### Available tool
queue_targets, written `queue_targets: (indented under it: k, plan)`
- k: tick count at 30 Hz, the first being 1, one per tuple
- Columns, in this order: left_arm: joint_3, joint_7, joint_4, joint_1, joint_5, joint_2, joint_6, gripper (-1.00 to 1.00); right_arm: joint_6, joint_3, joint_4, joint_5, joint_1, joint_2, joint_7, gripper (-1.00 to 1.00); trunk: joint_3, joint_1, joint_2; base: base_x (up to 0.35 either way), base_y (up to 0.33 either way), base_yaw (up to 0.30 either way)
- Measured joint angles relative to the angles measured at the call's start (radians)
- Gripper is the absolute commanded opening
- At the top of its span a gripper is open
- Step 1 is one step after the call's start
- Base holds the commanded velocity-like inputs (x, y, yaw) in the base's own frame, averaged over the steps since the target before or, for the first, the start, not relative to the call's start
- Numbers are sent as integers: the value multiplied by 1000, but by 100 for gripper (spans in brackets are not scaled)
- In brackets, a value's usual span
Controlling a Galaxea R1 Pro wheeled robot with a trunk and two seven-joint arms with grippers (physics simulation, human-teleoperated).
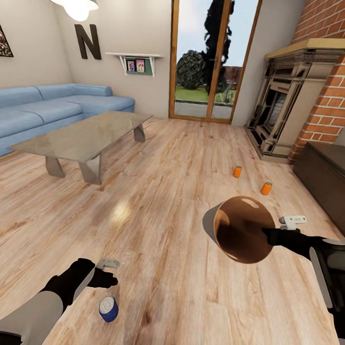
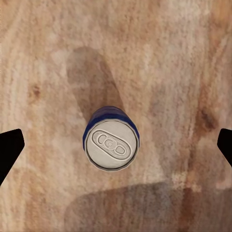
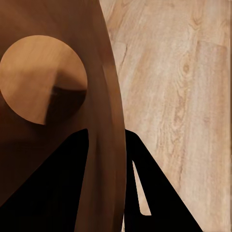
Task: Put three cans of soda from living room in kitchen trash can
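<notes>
My right gripper [image 1: 276,235] is clamped on the rim of the trash can [image 1: 240,236], lower right of the head view, mouth tilted toward me to receive cans. Left gripper [image 1: 108,271], lower left, hovers wide open, pointing down over the upright blue can [image 2: 112,143]; two orange cans [image 1: 237,171] stand right of centre.

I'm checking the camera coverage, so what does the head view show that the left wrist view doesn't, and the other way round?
The head view alone has the two orange cans standing on the floor near the fireplace, the sofa, the coffee table, and the bin gripped at its rim by the right gripper. The left wrist view alone has the blue can's pull-tab and the left gripper's dark fingers spread wide either side. Both show the blue can upright on the wood floor.
</notes>
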Motion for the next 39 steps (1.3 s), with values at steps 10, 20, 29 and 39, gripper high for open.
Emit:
queue_targets:
  k: [10, 20, 29, 39]
  plan:
    - [0, -1, 1, 0, 0, 0, 1, 100, 3, 5, -4, 1, 0, 0, 0, -100, -23, 3, -1, 0, 0, 0]
    - [0, -2, 8, 0, -3, 0, 9, 100, 9, 6, -9, -2, -2, -2, 0, -100, -62, 7, -4, 0, 0, 0]
    - [2, -2, 12, 0, -5, 0, 11, 100, 11, 5, -9, 1, -14, -4, -1, -100, -89, 10, -5, 0, 0, 0]
    - [3, -2, 1, 0, -1, 0, 8, 100, 7, 18, -9, 1, -18, 0, -1, -100, -89, 10, -5, 6, 2, 0]
